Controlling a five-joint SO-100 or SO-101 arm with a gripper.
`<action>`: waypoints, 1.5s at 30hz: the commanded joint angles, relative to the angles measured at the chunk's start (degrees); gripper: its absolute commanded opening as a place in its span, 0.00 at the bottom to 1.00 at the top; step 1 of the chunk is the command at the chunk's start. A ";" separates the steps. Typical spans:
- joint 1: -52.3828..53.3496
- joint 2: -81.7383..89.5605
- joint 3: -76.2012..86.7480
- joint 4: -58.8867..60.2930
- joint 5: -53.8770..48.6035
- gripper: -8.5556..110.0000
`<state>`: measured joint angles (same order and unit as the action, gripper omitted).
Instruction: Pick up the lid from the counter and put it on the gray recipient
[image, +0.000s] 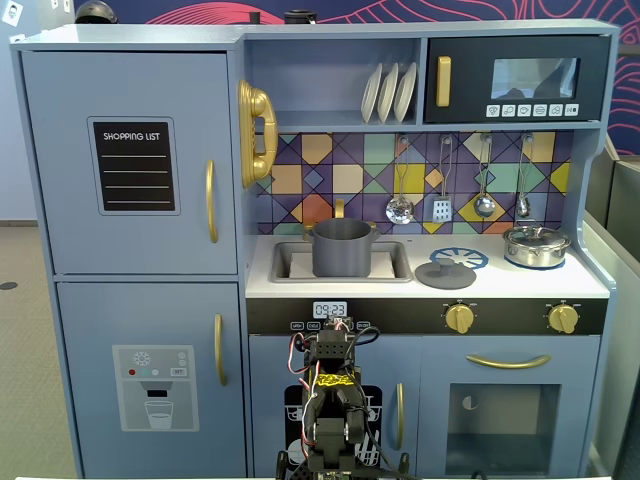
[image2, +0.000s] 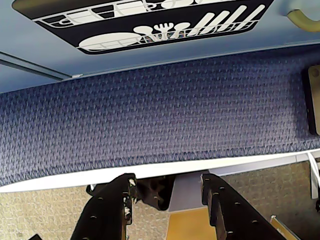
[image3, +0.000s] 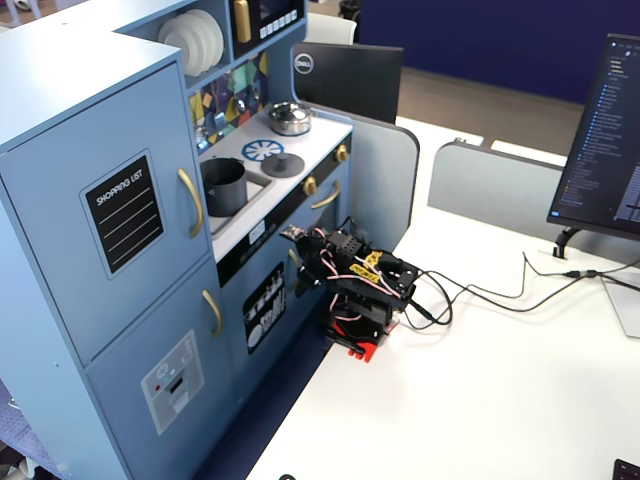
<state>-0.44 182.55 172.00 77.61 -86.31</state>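
The dark gray lid (image: 445, 275) lies flat on the pale counter (image: 580, 282), beside the blue printed burner. It also shows in the other fixed view (image3: 283, 164). The gray pot (image: 341, 248) stands uncovered in the sink recess, left of the lid, and shows in the other fixed view too (image3: 225, 186). My arm (image: 330, 395) is folded low in front of the kitchen's lower doors, well below the counter. In the wrist view my gripper (image2: 169, 182) is open and empty, over the white table edge and blue carpet.
A shiny silver pot with its own lid (image: 536, 245) stands at the counter's right end. Utensils (image: 441, 180) hang on the back wall above. Gold knobs (image: 459, 318) line the front panel. Cables (image3: 480, 290) and a monitor (image3: 610, 140) are on the white table.
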 joint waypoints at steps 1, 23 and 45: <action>-0.26 -0.44 -0.09 10.02 -0.18 0.14; -0.26 -0.44 -0.09 10.02 -0.18 0.14; 6.06 -21.36 -31.20 -1.23 -10.81 0.07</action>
<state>4.31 172.62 156.09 77.78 -96.86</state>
